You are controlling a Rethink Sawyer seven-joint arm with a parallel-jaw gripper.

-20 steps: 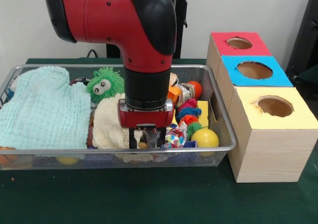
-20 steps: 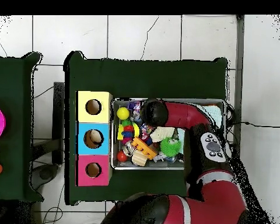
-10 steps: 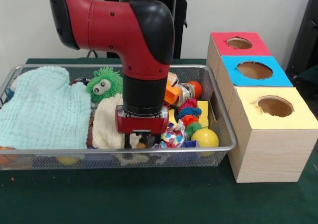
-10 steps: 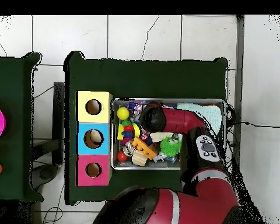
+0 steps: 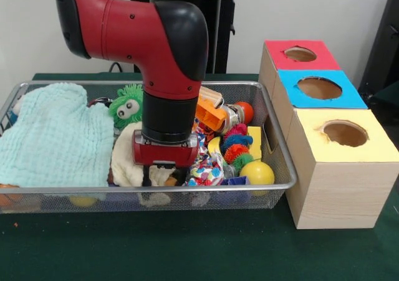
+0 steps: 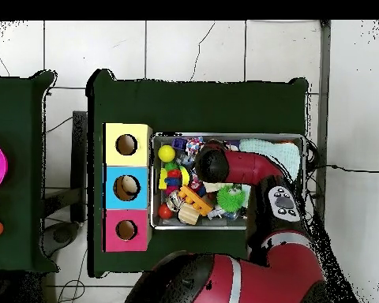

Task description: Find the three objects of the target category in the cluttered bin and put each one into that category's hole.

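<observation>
Honestly, it looks as though the sorting has barely got going. The gripper is plunged deep into the wire bin, right at the near rim, with a cream cloth on one side of it and a speckled, multicoloured bundle on the other. I can tell that it is spread wide, because its dark fingers show apart below the red wrist block, but I cannot tell whether it is pinched on anything, because the block and the mesh hide its tips.

The bin is full: a pale green blanket covers one whole end, a green fuzzy toy with googly eyes peeks out behind the arm, and the end nearest the boxes holds a yellow ball, a knobbly coloured caterpillar toy, an orange block and a small red ball.

Beside the bin stand the red box, the blue box and the yellow box, each with a round hole on top. From overhead, something pale seems to sit inside the blue box's hole (possibly one item already dropped, though I would not swear to it). The other two holes look dark and empty, so I judge most of the three are left to find.
</observation>
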